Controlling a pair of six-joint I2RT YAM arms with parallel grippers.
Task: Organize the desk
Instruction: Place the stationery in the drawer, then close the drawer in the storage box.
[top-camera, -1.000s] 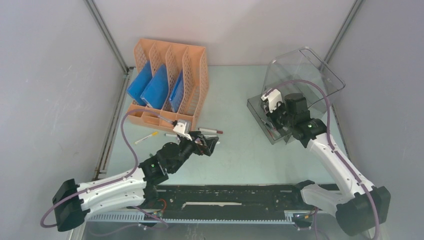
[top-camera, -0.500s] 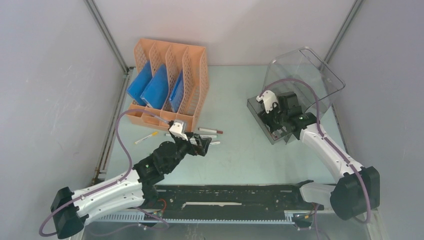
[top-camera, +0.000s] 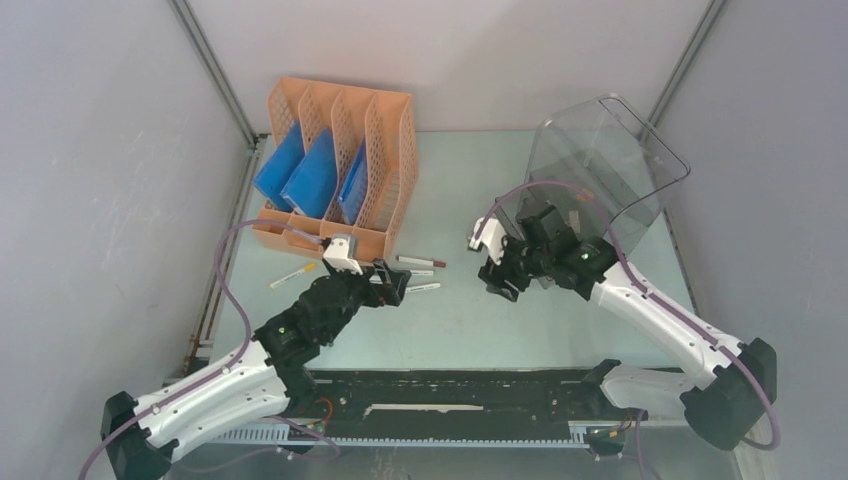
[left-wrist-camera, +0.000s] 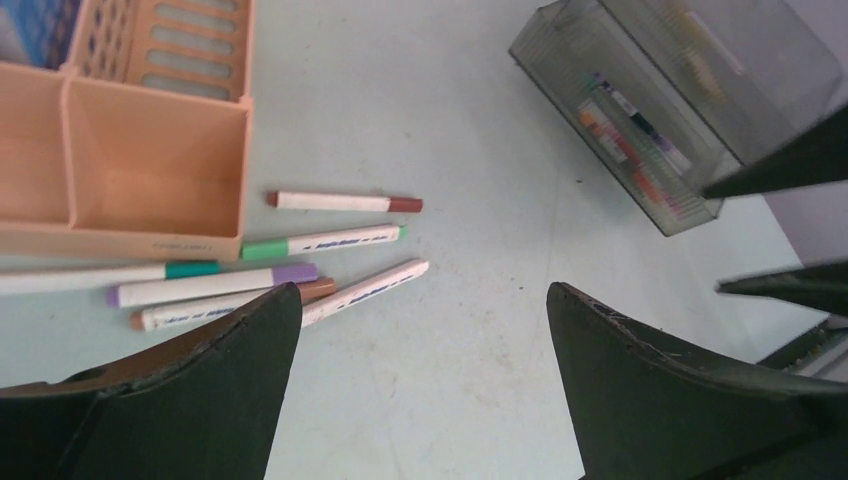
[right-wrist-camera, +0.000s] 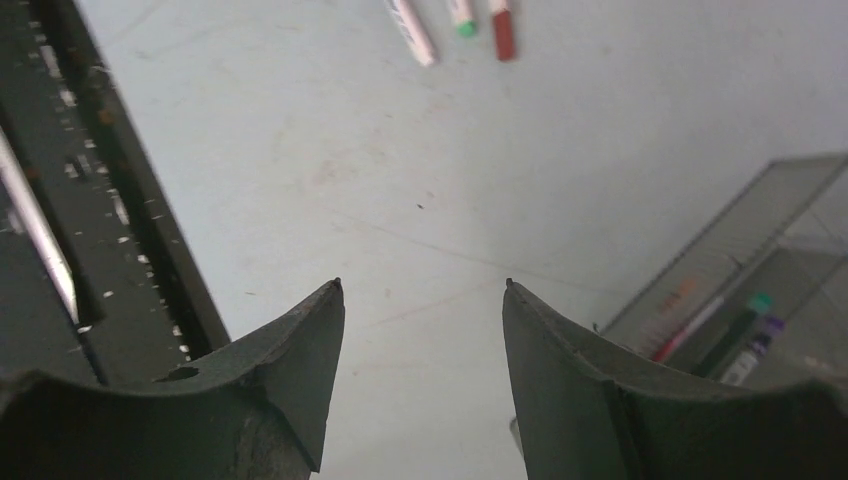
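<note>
The desk (top-camera: 470, 200) is a pale mint-green top. Several markers (top-camera: 421, 263) lie loose on it in front of the orange rack. In the left wrist view they show as a red-capped marker (left-wrist-camera: 345, 203), a green one (left-wrist-camera: 320, 242), a purple one (left-wrist-camera: 215, 287) and a white one (left-wrist-camera: 365, 290). My left gripper (top-camera: 395, 284) hovers high over them, open wide and empty (left-wrist-camera: 425, 290). Over bare desk (right-wrist-camera: 350, 130) in the middle, to the right of the markers, my right gripper (top-camera: 495, 279) is open with nothing between its fingers (right-wrist-camera: 422, 283).
An orange file rack (top-camera: 335, 165) with blue folders stands at the back left. A clear drawer box (top-camera: 600, 170) sits at the right, its drawer (left-wrist-camera: 640, 140) holding pens. A yellow-tipped pen (top-camera: 292, 276) lies left of the markers. A black rail (right-wrist-camera: 100, 200) edges the near side.
My right gripper came out of the drawer box, opened, and swung left to the desk's middle. My left arm shifted slightly left and back over the markers, still open.
</note>
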